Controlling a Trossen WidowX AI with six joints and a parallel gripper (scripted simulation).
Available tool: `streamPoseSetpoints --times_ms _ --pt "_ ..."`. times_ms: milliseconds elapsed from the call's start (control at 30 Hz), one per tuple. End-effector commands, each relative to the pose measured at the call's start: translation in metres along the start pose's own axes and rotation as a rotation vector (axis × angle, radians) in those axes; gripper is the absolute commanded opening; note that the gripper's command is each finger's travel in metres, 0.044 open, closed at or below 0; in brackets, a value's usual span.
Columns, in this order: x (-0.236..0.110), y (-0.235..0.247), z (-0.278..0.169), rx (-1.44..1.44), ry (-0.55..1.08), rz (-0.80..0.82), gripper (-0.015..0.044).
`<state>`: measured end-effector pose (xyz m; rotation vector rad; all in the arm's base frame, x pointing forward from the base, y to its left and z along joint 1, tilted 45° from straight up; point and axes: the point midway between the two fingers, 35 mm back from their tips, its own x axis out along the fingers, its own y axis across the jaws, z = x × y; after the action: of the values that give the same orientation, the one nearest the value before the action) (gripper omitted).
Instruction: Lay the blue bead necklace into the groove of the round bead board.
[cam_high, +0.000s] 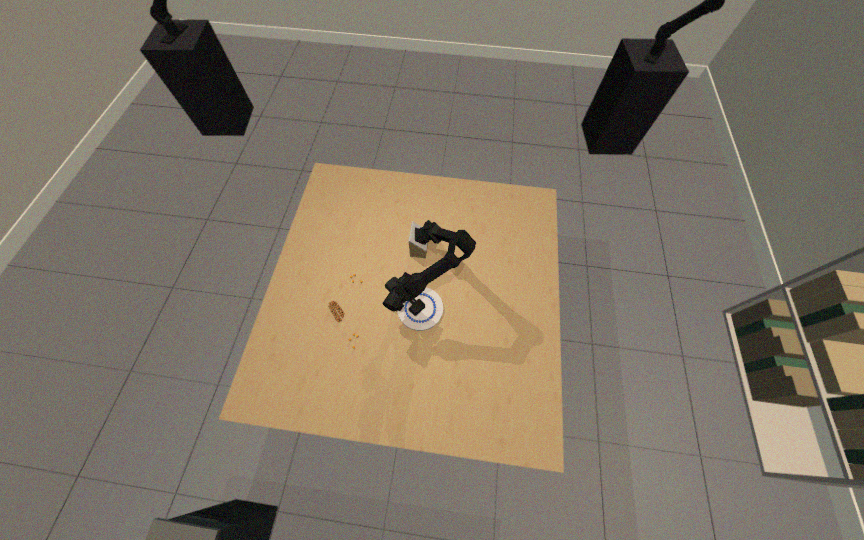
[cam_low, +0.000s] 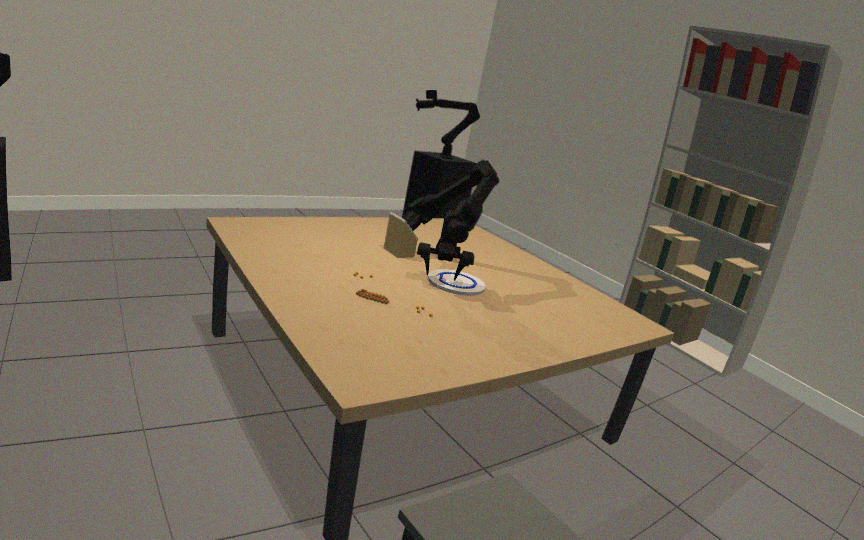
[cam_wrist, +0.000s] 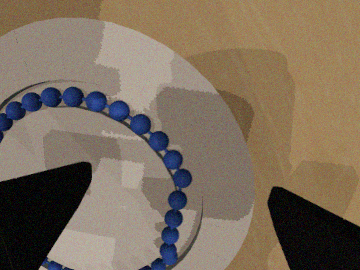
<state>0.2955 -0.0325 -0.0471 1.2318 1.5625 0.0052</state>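
Observation:
The round white bead board (cam_high: 435, 317) (cam_low: 477, 286) (cam_wrist: 220, 149) lies on the wooden table near its middle. The blue bead necklace (cam_high: 439, 308) (cam_low: 469, 287) (cam_wrist: 175, 178) lies in a ring along the board's groove. In the wrist view most of the beads sit in the groove, and the strand runs in a single line at the lower right. My gripper (cam_high: 415, 306) (cam_low: 442, 273) (cam_wrist: 182, 185) is open just above the board. Its two dark fingers stand wide on either side of the strand and hold nothing.
A brown bead strand (cam_high: 336, 310) (cam_low: 372, 296) lies left of the board. Small orange beads (cam_high: 354, 278) (cam_low: 423, 310) are scattered around it. A tan block (cam_high: 417, 247) (cam_low: 400, 236) stands at the arm's base. A bookshelf (cam_low: 720, 191) stands to the right of the table.

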Motion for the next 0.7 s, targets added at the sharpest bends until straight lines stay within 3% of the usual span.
streamPoseSetpoints --times_ms 0,100,333,500,667 --pt "-0.001 0.0 0.0 -0.003 -0.001 -0.002 0.044" --pt "-0.001 0.0 0.0 -0.003 -0.001 -0.002 0.044" --pt "-0.032 0.001 -0.023 0.045 -0.001 -0.004 0.0256" --pt "-0.031 0.001 -0.024 0.046 -0.001 -0.004 0.0125" --pt "-0.016 0.001 -0.024 0.046 -0.001 -0.003 0.012"
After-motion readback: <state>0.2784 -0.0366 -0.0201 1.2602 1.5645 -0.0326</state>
